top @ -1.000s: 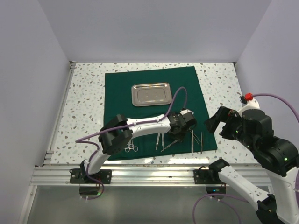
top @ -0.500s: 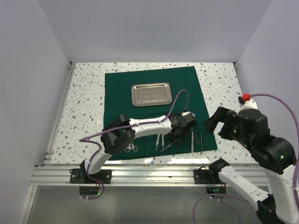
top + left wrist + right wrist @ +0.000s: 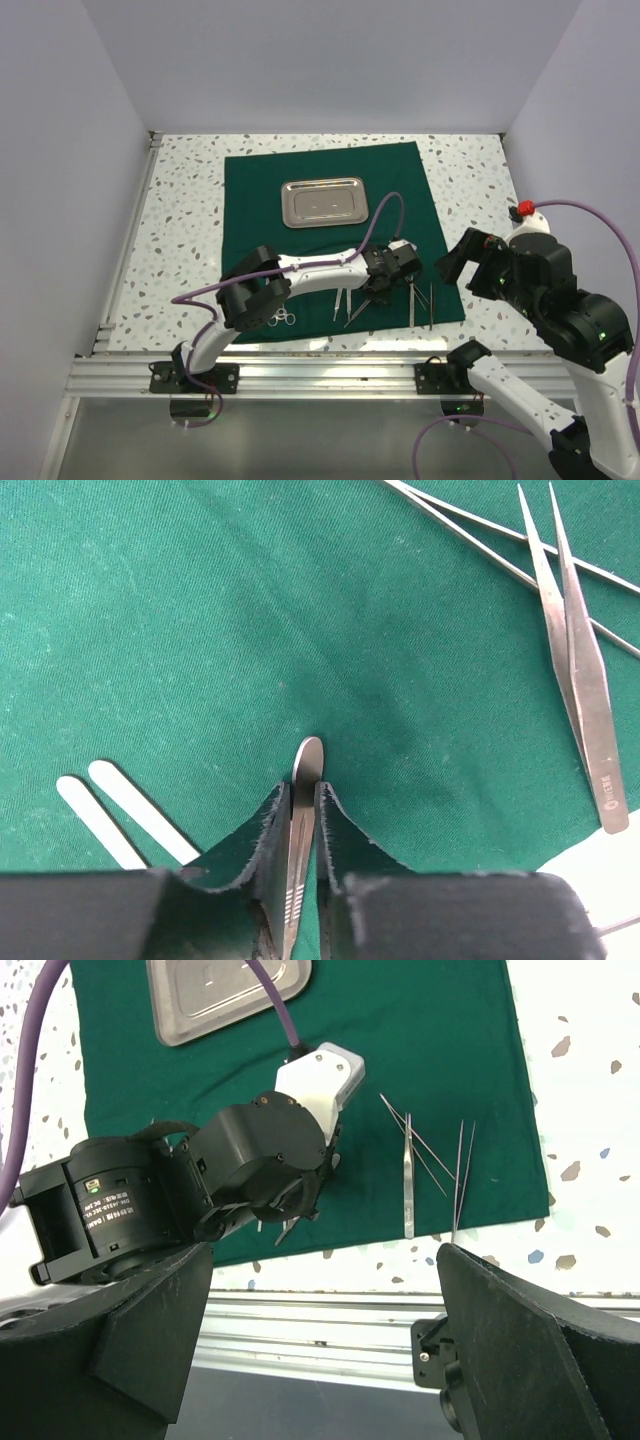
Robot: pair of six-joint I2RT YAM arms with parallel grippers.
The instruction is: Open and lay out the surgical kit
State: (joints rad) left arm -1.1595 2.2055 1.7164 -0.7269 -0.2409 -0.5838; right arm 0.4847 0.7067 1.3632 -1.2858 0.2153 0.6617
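Note:
The dark green cloth (image 3: 262, 200) lies spread flat with the steel tray (image 3: 323, 201) on its far half. Near its front edge, my left gripper (image 3: 300, 790) is low over the cloth and shut on a slim silver handle (image 3: 307, 758), whose rounded end pokes out past the pads. Tweezers (image 3: 585, 710) and thin probes (image 3: 430, 303) lie to the right of it. Two flat silver handles (image 3: 120, 810) lie to the left, and ring-handled scissors (image 3: 283, 318) lie further left. My right gripper (image 3: 455, 265) hangs open and empty beyond the cloth's right edge.
The speckled tabletop (image 3: 180, 240) surrounds the cloth, with an aluminium rail (image 3: 330, 375) along the near edge. White walls close in the back and both sides. The left arm's purple cable (image 3: 385, 205) arcs over the cloth near the tray.
My left gripper's jaws have closed from partly open onto the slim silver handle. The left wrist dropped slightly toward the cloth. The right arm has barely moved.

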